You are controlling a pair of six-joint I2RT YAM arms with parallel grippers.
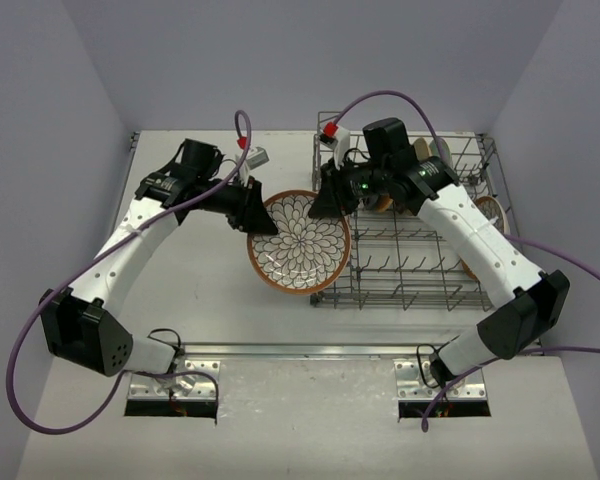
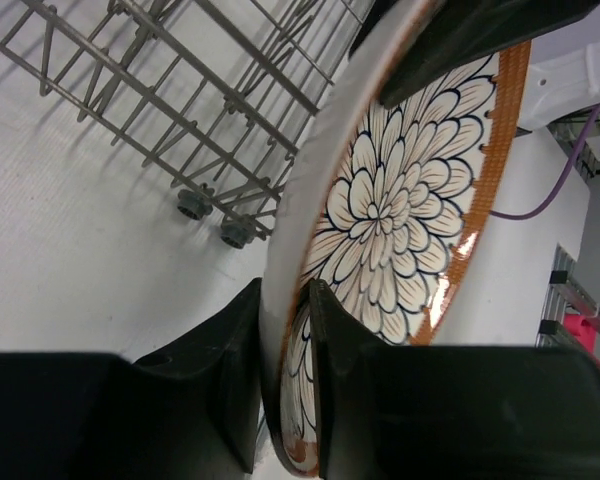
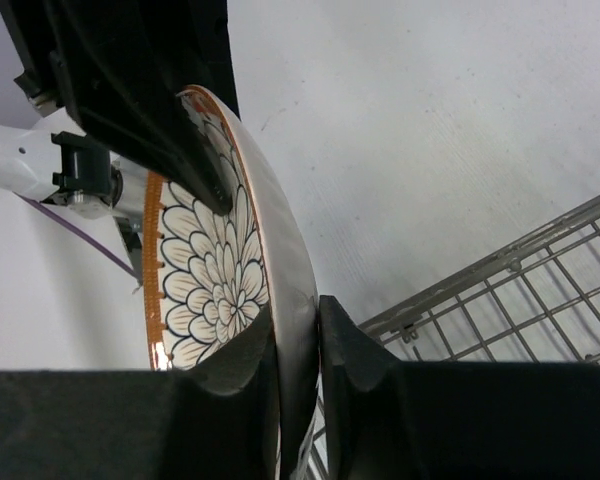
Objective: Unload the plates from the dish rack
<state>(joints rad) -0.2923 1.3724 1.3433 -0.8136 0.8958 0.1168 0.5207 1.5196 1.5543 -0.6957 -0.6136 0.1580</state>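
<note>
Nearest to the top camera are the two arm bases, and from them both arms reach toward the dish rack (image 1: 420,285), which stands on the white table (image 1: 180,300). Just beside the left edge of the rack, a flower plate (image 1: 300,245) — white with dark-outlined petals and an orange rim — sits between the two grippers. The left gripper (image 1: 257,212) takes its rim on the side away from the rack, and the right gripper (image 1: 330,197) takes the rim on the side next to the rack. Whether the flower plate touches the table, I cannot tell. Inside the rack, at its right side, a cream plate (image 1: 488,212) with a red-brown rim stands among the tines.

From the left wrist, the left gripper (image 2: 285,370) has its jaws clamped on the rim of the flower plate (image 2: 380,210), one finger on each face. The dish rack (image 2: 180,110) lies behind the plate, its feet on the table.

From the right wrist, the right gripper (image 3: 298,370) is also clamped on the rim of the flower plate (image 3: 215,280) — a finger on each side. The left gripper (image 3: 150,100) holds the opposite rim, away from the dish rack (image 3: 520,300).
</note>
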